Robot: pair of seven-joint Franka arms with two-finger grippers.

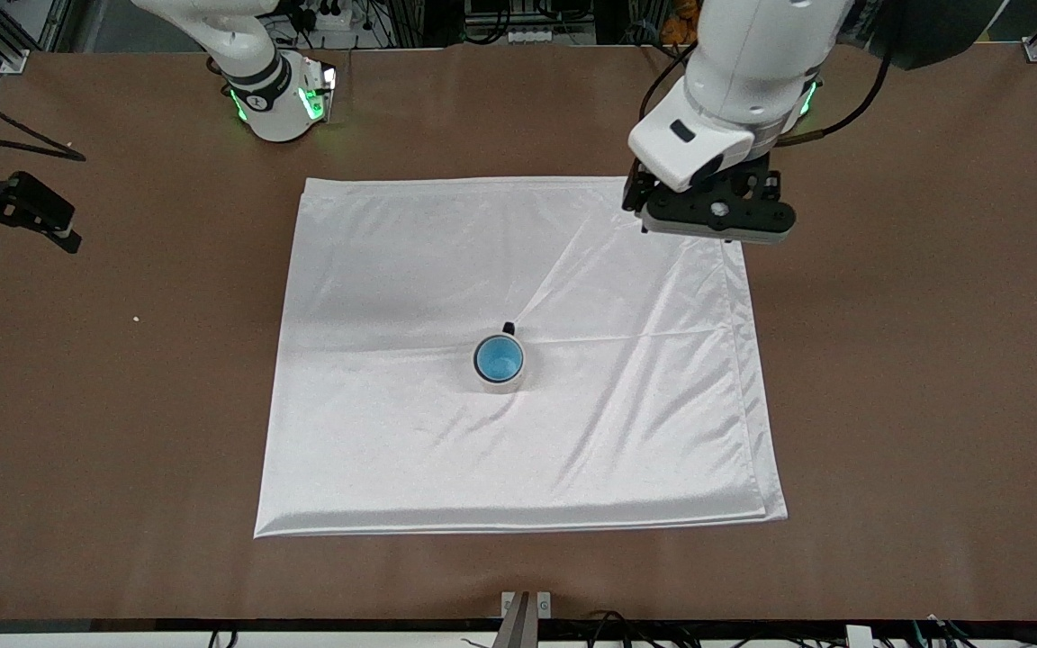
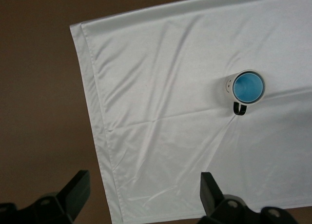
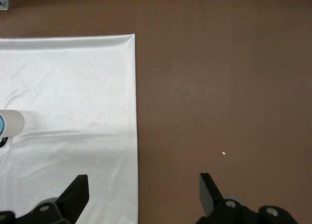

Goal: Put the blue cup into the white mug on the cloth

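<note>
Light-blue handleless cup [image 1: 499, 359] sunk in off-white ceramic mug [image 1: 485, 379], only its rim and inside visible, mug cut by right wrist view's edge, right gripper [image 1: 10, 211] partly cropped in front view, finger bases cropped in both wrist views.

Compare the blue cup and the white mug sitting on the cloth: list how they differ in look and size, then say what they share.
The blue cup is bright blue inside; the white mug is off-white outside. The cup is narrower and sits inside the wider mug. The mug has a small dark handle; the cup shows none. Both stand upright, openings up, near the middle of the cloth.
</note>
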